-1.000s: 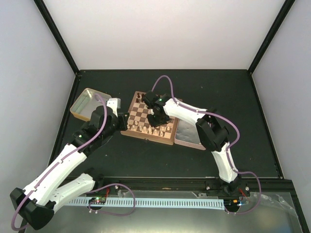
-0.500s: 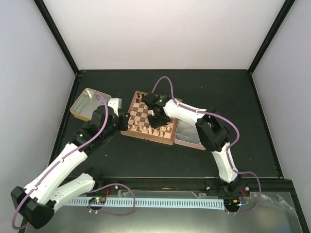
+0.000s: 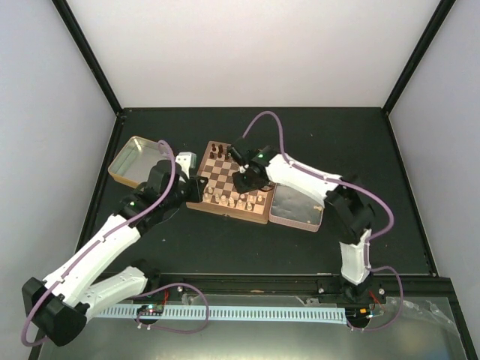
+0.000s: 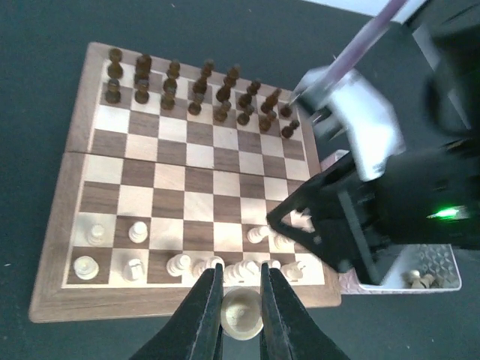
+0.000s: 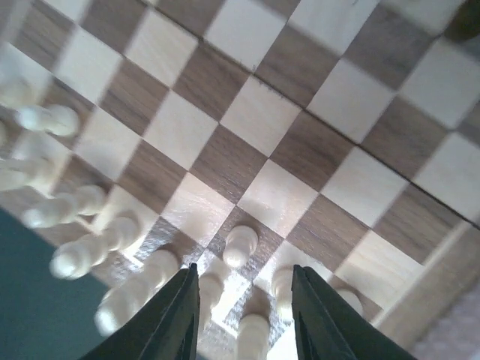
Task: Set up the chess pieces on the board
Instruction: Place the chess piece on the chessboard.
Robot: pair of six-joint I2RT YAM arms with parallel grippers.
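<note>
**Item:** chess pieces [image 4: 135, 232], light tan wood, partly set out on the board [image 4: 199, 180].
**Position:** they stood in the two rows along the board's light-side edge, loosely spaced toward one corner and crowded toward the other.
**Held piece:** one further light piece [image 4: 242, 315] was pinched between the closed fingers of the left hand [image 4: 241, 277], close by the board's light-side frame.
**Spares:** some small light pieces lay in a metal tin [image 4: 439, 259] just beside the board's crowded corner.
**Opposing set:** dark chessmen [image 4: 196, 88] filled the two rows at the board's far edge.
**Right hand** [image 5: 244, 277]: its jaws stood apart and gripped nothing. It hung over the crowded light pieces near the board's frame, with one pawn [image 5: 240, 244] upright just past the fingertips.
**Second tin** [image 3: 135, 160]: it lay off the board's opposite side, apart from it.
**Support:** the board and both tins rested on a black counter [image 3: 315, 142].
</note>
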